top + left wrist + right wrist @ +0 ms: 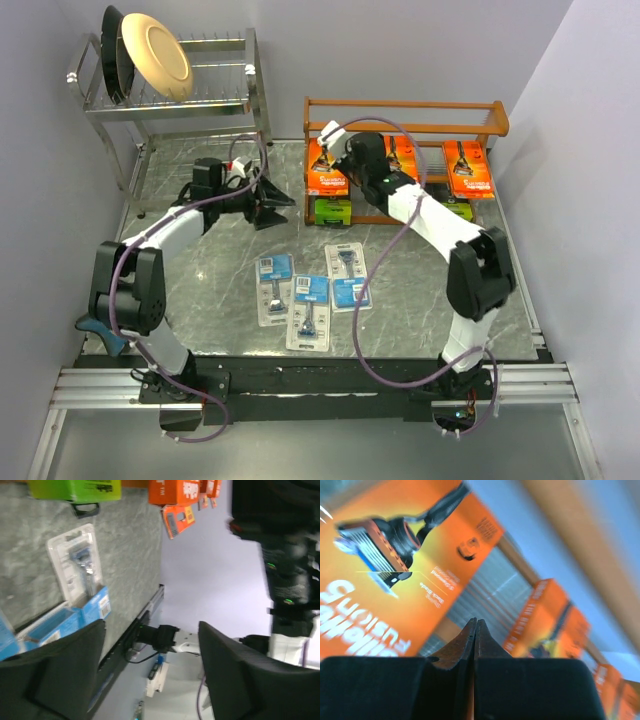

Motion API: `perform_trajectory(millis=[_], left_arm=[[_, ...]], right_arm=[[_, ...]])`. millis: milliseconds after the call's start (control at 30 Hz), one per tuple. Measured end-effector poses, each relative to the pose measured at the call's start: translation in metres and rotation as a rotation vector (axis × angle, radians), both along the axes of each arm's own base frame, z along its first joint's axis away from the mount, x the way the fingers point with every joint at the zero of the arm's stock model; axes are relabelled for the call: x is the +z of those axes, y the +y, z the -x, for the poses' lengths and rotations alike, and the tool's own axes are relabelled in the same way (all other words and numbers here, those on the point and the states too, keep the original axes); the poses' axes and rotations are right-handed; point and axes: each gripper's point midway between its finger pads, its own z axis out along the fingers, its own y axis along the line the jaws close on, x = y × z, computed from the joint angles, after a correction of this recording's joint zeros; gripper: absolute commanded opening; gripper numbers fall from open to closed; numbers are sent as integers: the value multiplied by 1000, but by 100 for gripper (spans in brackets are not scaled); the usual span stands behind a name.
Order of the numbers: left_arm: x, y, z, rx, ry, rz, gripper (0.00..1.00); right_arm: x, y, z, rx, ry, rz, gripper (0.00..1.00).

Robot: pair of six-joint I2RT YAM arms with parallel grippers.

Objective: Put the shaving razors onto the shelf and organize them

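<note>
The reddish-brown wooden shelf (400,105) stands at the back right. Three orange razor packs (326,170) (405,155) (467,167) lean on it, with two lime-green boxes (332,210) (458,208) on its low tier. Three pale blue blister cards (275,288) (309,312) (348,276) lie flat on the table. My right gripper (345,160) is shut and empty just in front of the left orange pack (395,570), fingertips pressed together (475,622). My left gripper (275,205) is open and empty above the table, left of the shelf; its wrist view shows a blister card (80,565).
A chrome wire dish rack (170,100) with plates (155,55) stands at the back left. A blue object (100,330) sits at the table's left edge by the left arm. Walls close in on the left and right.
</note>
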Motion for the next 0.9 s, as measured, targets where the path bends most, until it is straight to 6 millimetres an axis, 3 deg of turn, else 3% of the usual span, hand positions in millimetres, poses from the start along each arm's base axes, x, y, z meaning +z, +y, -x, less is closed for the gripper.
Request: perform_trajectory(millis=[33,100,133,200,233,333,433,533,633,767,833,900], left_arm=[[-1,4,0,3,-4,-8,95],[-4,16,0,15,-14,-31,96],[-8,24,-1,26,-15,-51,97],[-20,38,1,54,-9,-97,96],[-27,43,4,66,2,-119,96],[-53,57,23,91,43,-210,97],[-67,64,41,90,52,-288,99],[-66,72,48,85,-3,-340,99],[-57,82,51,97,-73,-363,99],[-50,103,52,154,-114,-369,99],[-51,116,55,198,-111,-377,99],[-50,127,58,246,-113,-403,99]], right_arm=[[12,0,5,4,-17,-8,0],[36,2,18,17,-51,-28,6],[47,4,27,25,-64,-41,17],[63,7,48,45,-79,-66,30],[68,8,63,61,-76,-73,42],[66,16,110,136,-24,-84,57],[46,30,165,315,82,-66,74],[16,35,221,532,207,-36,76],[-5,40,262,735,329,11,76],[-35,55,288,930,478,108,73],[-50,69,292,982,550,130,69],[-61,86,292,970,614,116,71]])
